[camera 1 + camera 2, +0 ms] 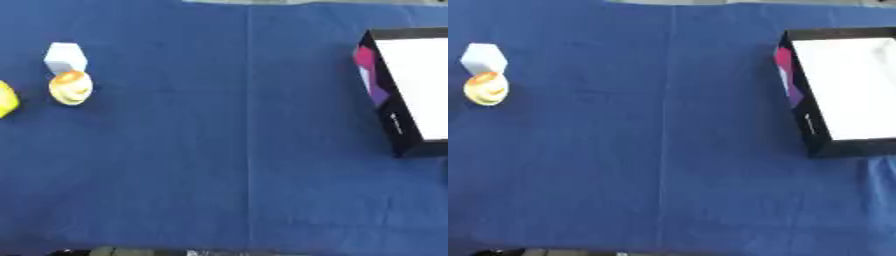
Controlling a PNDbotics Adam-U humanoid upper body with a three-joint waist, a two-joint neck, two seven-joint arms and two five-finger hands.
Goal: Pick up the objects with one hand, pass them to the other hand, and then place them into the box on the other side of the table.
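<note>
A white block (66, 57) stands at the far left of the blue table. Just in front of it, touching or nearly touching, sits a small round yellow and orange object (71, 87). A yellow object (6, 99) shows partly at the left edge, cut off by the view. On the right side lies a black box (802, 107) with a white inside (843, 85) and a pink and purple pattern on its left wall; nothing shows in it. Neither hand shows in either view.
A blue cloth (245, 165) covers the table, with a straight crease running down its middle. The table's near edge shows along the bottom of the views.
</note>
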